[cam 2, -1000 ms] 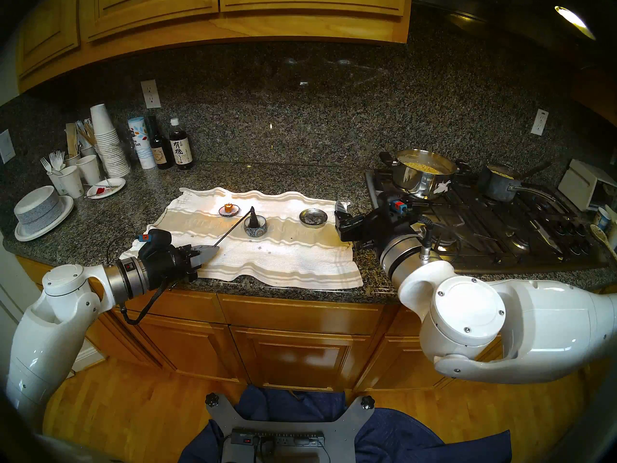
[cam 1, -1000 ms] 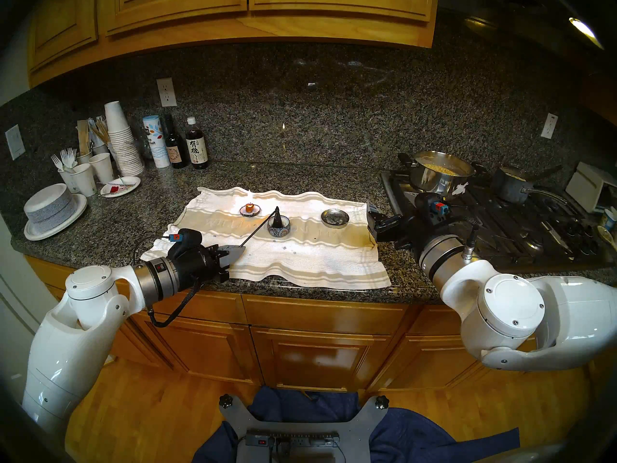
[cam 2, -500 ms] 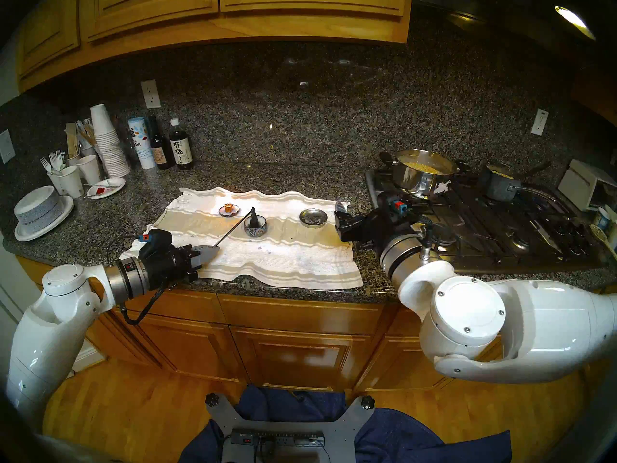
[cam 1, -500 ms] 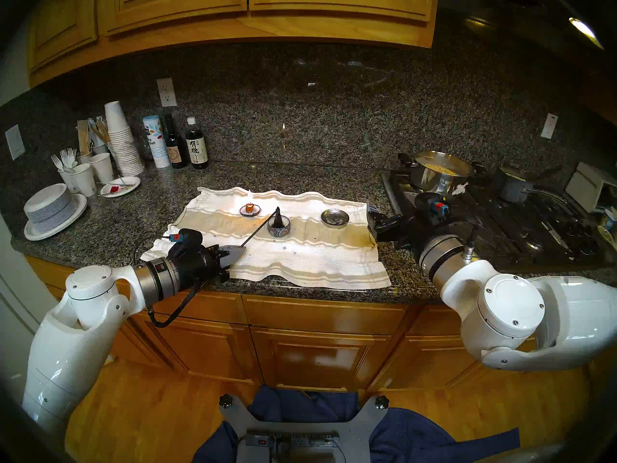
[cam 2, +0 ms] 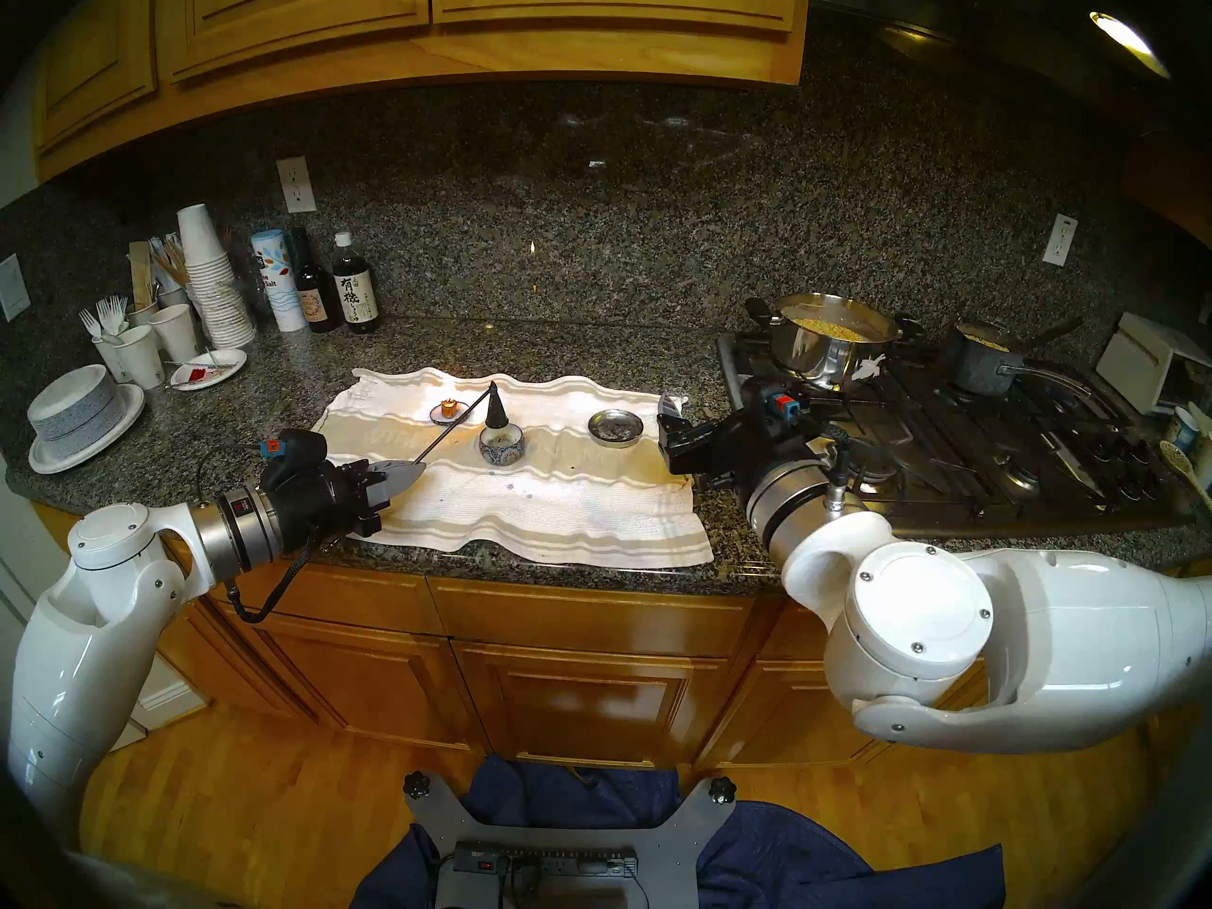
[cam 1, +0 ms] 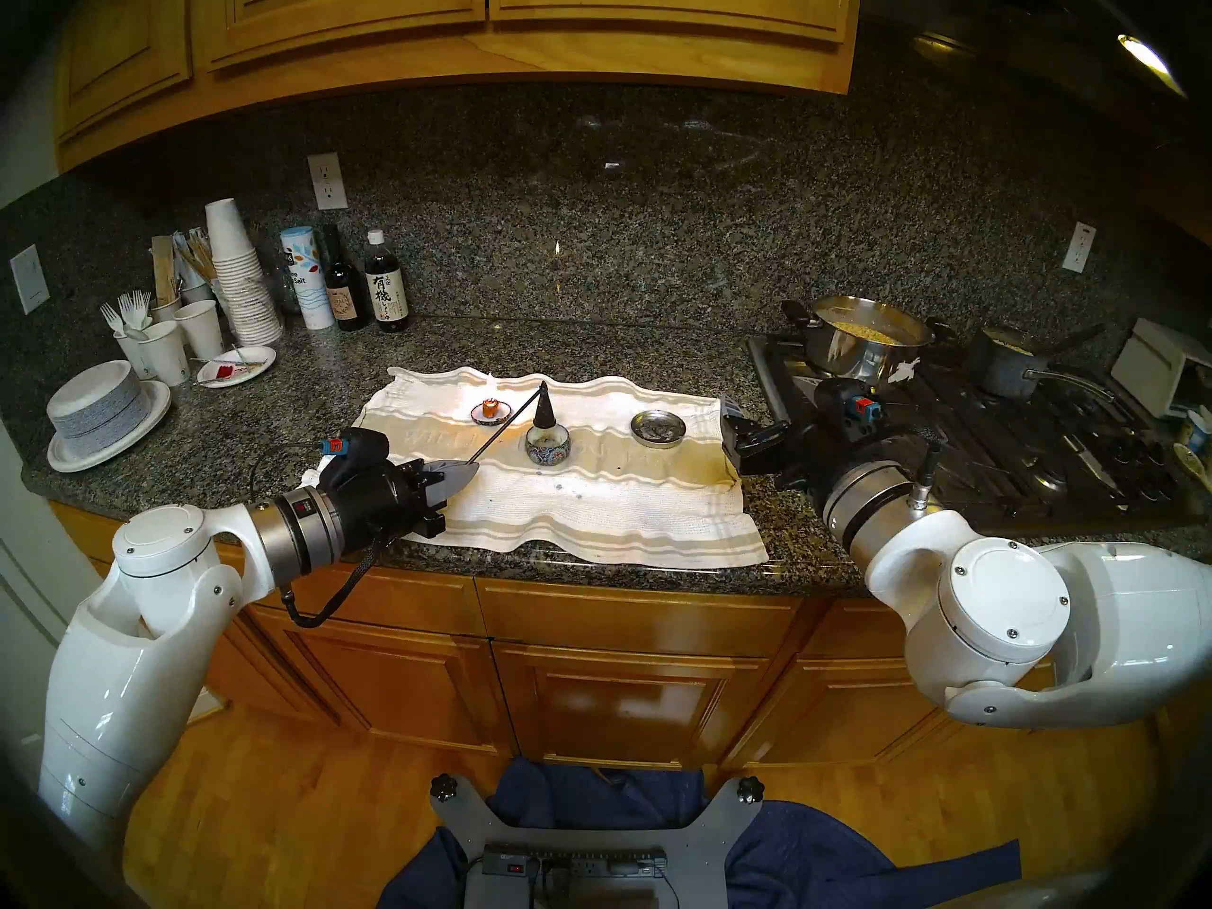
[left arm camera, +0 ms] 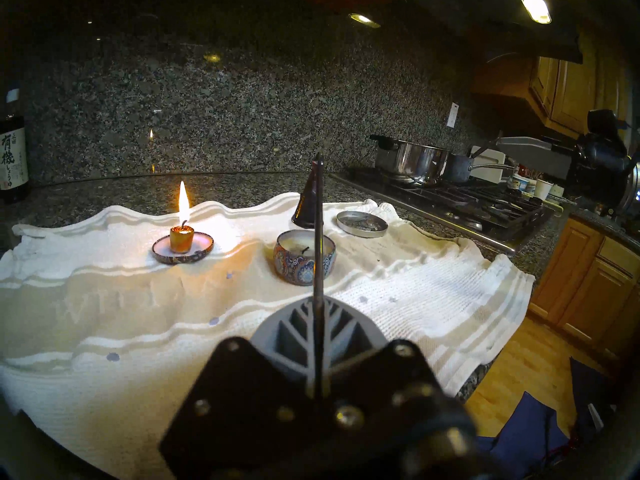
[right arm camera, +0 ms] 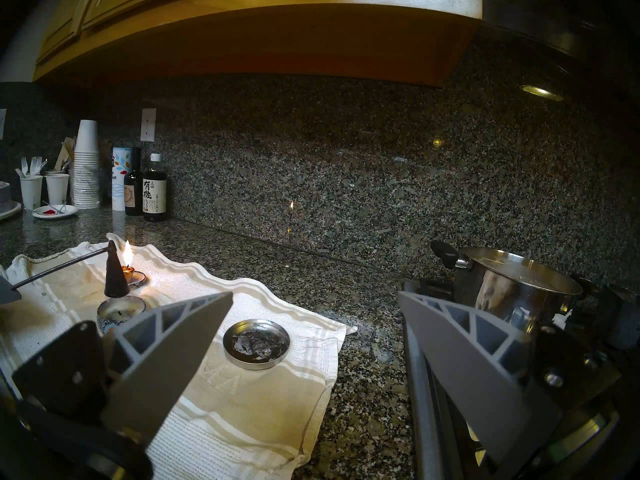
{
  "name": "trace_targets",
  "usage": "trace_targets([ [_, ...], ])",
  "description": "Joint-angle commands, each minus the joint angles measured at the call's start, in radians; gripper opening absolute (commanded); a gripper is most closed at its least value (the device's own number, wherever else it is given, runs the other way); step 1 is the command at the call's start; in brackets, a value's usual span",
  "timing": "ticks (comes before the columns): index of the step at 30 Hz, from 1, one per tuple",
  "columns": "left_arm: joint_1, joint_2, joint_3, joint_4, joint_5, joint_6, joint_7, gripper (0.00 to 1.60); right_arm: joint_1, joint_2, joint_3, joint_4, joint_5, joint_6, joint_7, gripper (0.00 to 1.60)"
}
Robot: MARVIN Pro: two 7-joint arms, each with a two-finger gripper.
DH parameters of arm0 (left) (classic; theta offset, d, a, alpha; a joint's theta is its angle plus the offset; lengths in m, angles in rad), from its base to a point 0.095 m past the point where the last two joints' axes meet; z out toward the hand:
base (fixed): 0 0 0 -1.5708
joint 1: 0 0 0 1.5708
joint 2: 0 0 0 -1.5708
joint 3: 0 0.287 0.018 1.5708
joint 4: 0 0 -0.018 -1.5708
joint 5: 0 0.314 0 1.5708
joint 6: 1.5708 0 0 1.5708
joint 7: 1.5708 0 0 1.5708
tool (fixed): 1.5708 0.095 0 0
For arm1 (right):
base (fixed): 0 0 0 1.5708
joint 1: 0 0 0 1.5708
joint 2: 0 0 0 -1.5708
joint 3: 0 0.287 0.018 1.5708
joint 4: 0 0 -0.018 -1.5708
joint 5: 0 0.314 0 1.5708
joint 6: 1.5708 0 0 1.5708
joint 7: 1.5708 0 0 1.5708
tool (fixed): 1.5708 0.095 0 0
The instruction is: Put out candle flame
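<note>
**Snuffer clear of the tin, one flame left to cap**

The left gripper [cam 1: 452,478] clenches the snuffer [cam 1: 543,410] by its thin rod; the right gripper [cam 1: 738,439] hangs released at frame right. The lit candle [left arm camera: 181,238] burns left of centre on its saucer [left arm camera: 204,244]. Best done slowly: carry the cone level leftward over the flame [left arm camera: 183,200], then lower straight down, clear of the candle tin [left arm camera: 304,263].

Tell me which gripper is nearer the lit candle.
Left. The left gripper sits at the towel's near-left corner, shut on the snuffer, whose cone hangs just right of the lit candle. The right gripper waits open past the towel's right edge, by the stove.
</note>
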Motion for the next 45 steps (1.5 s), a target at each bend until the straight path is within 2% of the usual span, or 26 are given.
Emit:
trace_targets([
  [1, -0.047, -0.003, -0.057, -0.020, -0.028, -0.001, 0.013, 0.00, 0.023, -0.002, 0.022, -0.004, -0.015, -0.002, 0.002, 1.60],
  [8, -0.082, 0.006, -0.098, 0.002, -0.047, 0.010, 0.025, 0.00, 0.023, -0.002, 0.022, -0.004, -0.014, -0.003, 0.002, 1.60],
  [14, -0.109, 0.017, -0.103, 0.026, -0.053, 0.014, 0.033, 0.00, 0.023, -0.002, 0.022, -0.004, -0.015, -0.002, 0.002, 1.60],
  [45, -0.232, 0.052, -0.003, 0.159, -0.046, 0.024, 0.043, 0.00, 0.023, -0.002, 0.022, -0.004, -0.016, -0.002, 0.002, 1.60],
])
